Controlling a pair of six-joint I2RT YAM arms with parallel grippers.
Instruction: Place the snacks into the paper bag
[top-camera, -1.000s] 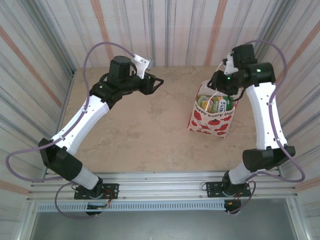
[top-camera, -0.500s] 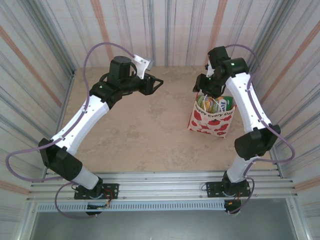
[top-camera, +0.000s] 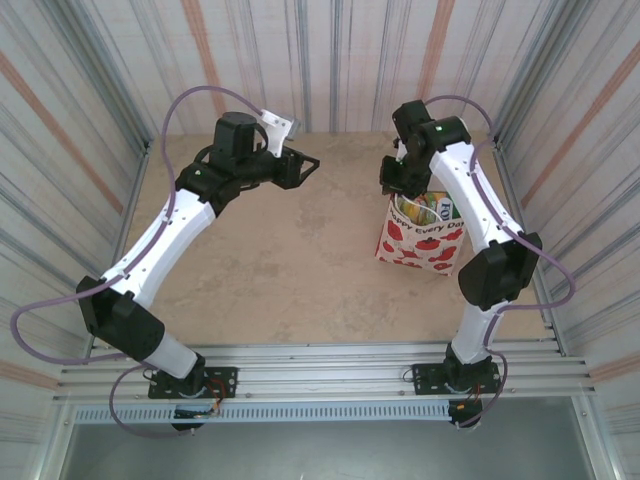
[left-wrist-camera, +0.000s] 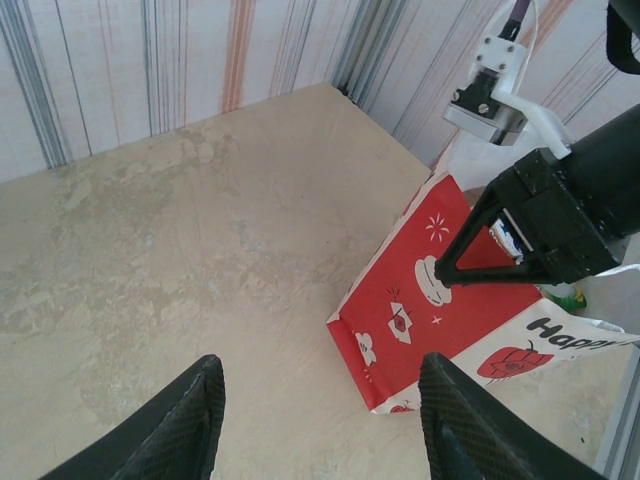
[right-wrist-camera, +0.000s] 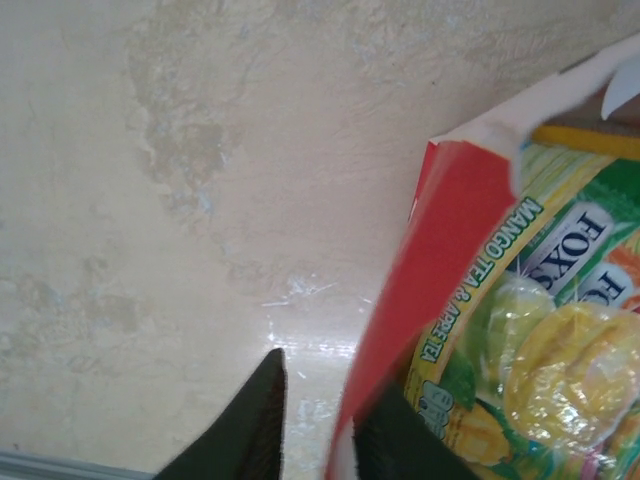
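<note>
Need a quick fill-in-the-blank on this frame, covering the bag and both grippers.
1. The candy packet sits ___ the paper bag.
2. The jaws of the left gripper stand ___.
3. Between the fingers of the right gripper runs a bag wall coloured ___.
Missing: inside; open; red.

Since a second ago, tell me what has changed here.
The right end effector swung left over the paper bag to its left rim, where its fingers now straddle that wall. The left end effector stayed open, almost unmoved. The bag and the snacks inside stayed put.
</note>
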